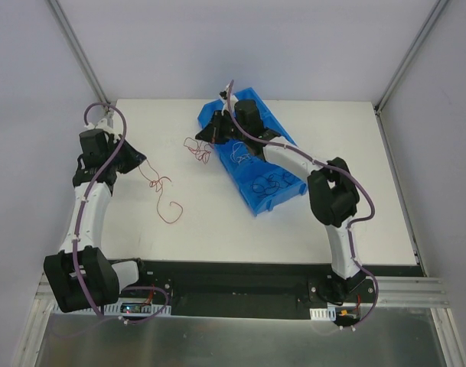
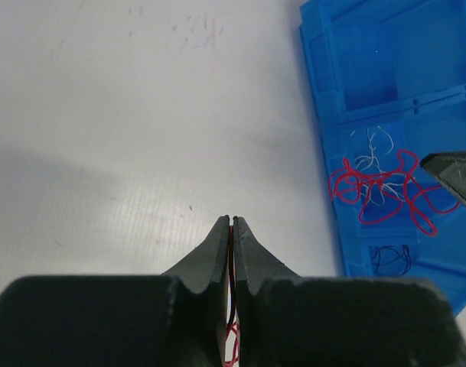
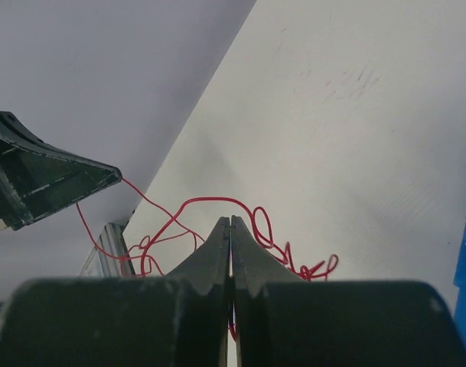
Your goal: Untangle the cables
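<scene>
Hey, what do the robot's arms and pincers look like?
The left arm and right arm have white links, bulky black joints and purple hoses alongside. The left pincer and right pincer are black, each with two tapering, pointed fingers.

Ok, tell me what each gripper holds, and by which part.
Both pinch thin curly red wire: left gripper a loose strand, right gripper a strand by the tangled clump; exact spots are hidden.

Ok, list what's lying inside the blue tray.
A white cable in one compartment of the blue tray, a dark cable in the next. From above, the right arm covers the tray's far end; the red cable appears outside it.
</scene>
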